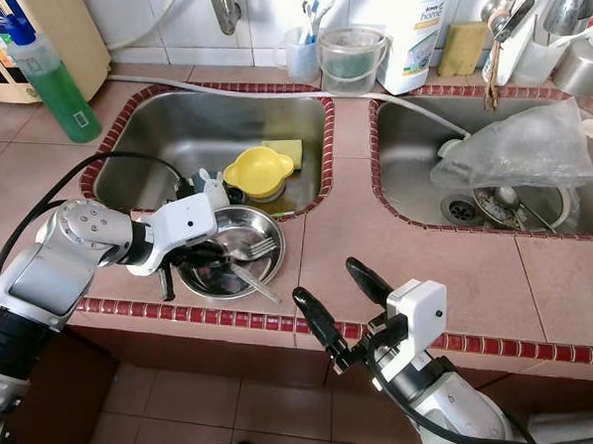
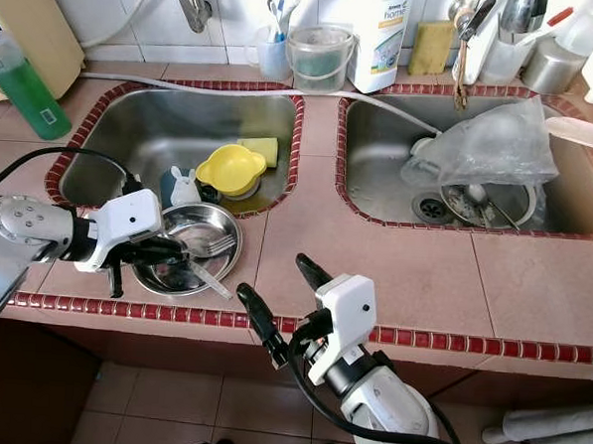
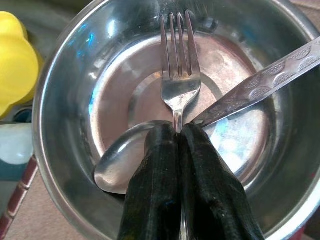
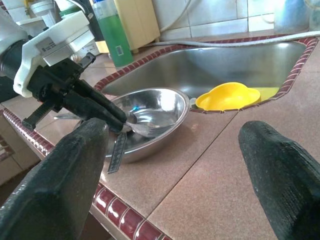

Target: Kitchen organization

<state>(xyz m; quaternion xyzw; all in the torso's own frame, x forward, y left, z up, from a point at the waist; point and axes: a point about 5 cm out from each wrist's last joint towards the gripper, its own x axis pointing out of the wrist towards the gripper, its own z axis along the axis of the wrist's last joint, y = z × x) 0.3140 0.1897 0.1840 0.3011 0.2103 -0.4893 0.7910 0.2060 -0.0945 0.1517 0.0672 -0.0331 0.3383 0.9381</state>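
Terracotta tiles (image 1: 414,263) cover the counter, edged with a dark red mosaic border that also rims two stainless sinks; white wall tiles run behind and brownish floor tiles show below the counter edge. Far left, a green bottle of liquid (image 1: 53,82) stands by a cream panel. The left sink (image 1: 182,127) holds a yellow bowl (image 1: 258,170) with a yellow sponge (image 1: 284,151) just behind it. On the counter before that sink sits a steel bowl (image 1: 264,270) containing a fork (image 3: 178,75), a spoon (image 3: 117,167) and a patterned handle lying across its rim. The left gripper (image 1: 207,256) reaches into the bowl, its fingers (image 3: 200,185) pinched together on the fork's neck. Further right, the right gripper (image 1: 330,295) hovers at the counter's front edge, fingers spread wide and holding nothing. Along the back stand a cup of toothbrushes (image 1: 303,45), a clear tub and a white detergent bottle (image 1: 416,39). The right sink (image 1: 408,178) holds a crumpled clear plastic bag (image 1: 519,144) above the drain.
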